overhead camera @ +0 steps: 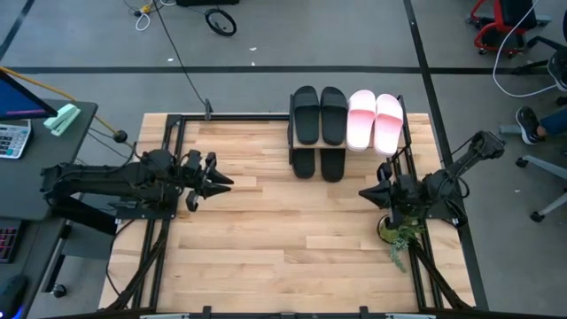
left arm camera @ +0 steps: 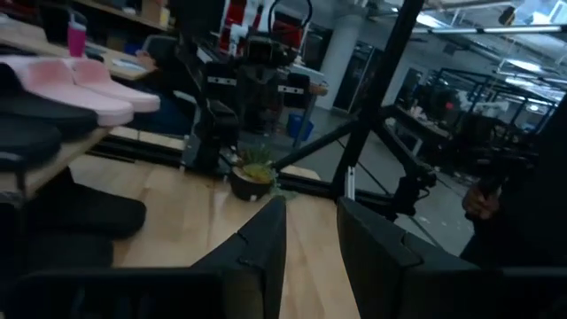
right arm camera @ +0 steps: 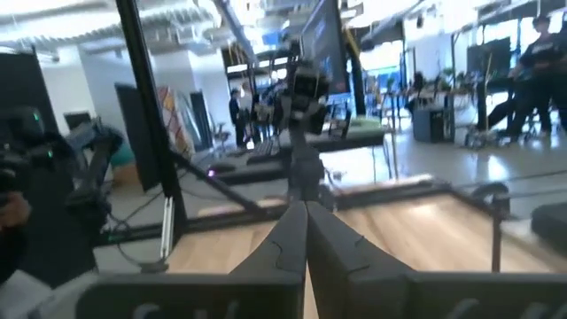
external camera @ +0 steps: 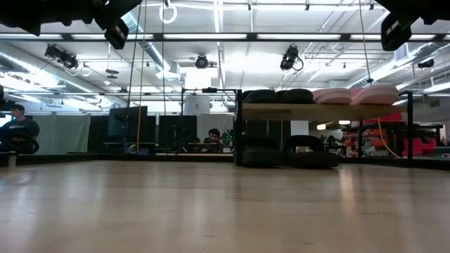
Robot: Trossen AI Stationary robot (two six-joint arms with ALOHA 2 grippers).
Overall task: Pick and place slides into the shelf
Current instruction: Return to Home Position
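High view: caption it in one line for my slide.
Black slides and pink slides fill the shelf, left claw and right claw hovering apart.

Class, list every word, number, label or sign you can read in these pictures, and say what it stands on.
No text can be read in any view.
Calculator keys, high view: too small to read.
Screen in the room behind, right wrist view: blurred.
Black slides, pink slides and shelf: no print visible.
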